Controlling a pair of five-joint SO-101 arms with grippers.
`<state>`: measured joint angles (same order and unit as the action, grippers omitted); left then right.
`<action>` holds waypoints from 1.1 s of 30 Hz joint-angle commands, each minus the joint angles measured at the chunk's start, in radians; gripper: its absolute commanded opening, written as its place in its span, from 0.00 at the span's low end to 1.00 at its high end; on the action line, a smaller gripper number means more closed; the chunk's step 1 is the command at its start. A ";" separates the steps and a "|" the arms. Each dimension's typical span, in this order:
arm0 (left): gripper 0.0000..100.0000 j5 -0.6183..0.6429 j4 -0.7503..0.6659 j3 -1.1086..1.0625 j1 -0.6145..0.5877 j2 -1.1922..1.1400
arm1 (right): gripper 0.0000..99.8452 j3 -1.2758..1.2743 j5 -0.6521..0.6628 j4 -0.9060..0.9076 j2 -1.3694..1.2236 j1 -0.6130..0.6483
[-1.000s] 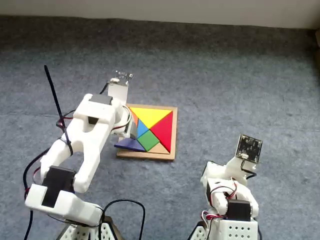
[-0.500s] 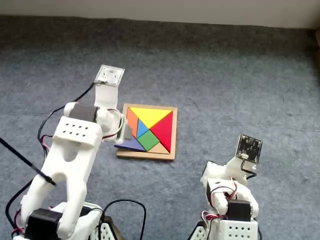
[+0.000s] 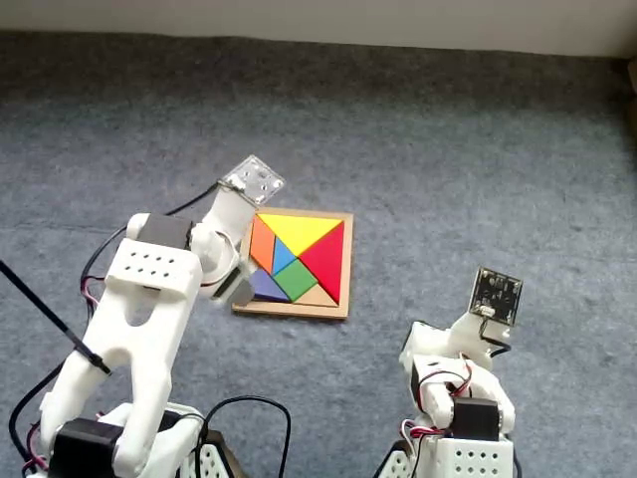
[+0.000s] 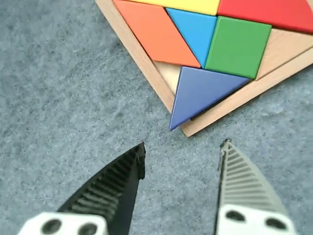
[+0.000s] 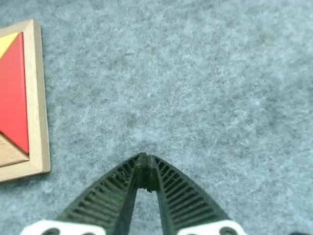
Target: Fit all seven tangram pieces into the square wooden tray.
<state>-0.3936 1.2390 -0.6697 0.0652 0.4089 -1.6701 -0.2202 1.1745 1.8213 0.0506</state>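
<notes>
Six pieces (image 3: pixel 297 233) sit flat in the tray (image 3: pixel 299 310); the dark blue triangle (image 4: pixel 205 90) overhangs its 7 o'clock corner, unseated. The left hand (image 4: pixel 183 146) hovers spread just beyond it; the right hand (image 5: pixel 146 157), pressed together, rests at 5 o'clock.

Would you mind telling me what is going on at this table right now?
The left gripper hangs with its jaws open over the carpet, just off a corner of the wooden tray. The dark blue triangle lies crooked at that corner, one tip poking over the rim, so it is not seated. The orange, yellow, red, light blue, green and plain wood-coloured pieces lie flat in the tray. The right gripper sits apart over the carpet, jaws shut, holding nothing.
</notes>
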 commanded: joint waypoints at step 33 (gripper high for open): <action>0.24 0.279 -0.302 0.028 -0.134 -0.259 | 0.00 -0.143 0.009 -0.018 0.013 -0.012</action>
<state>-0.1266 0.8753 -0.7864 -0.0545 0.3030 -1.6701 -0.2202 1.1745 1.8213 0.0506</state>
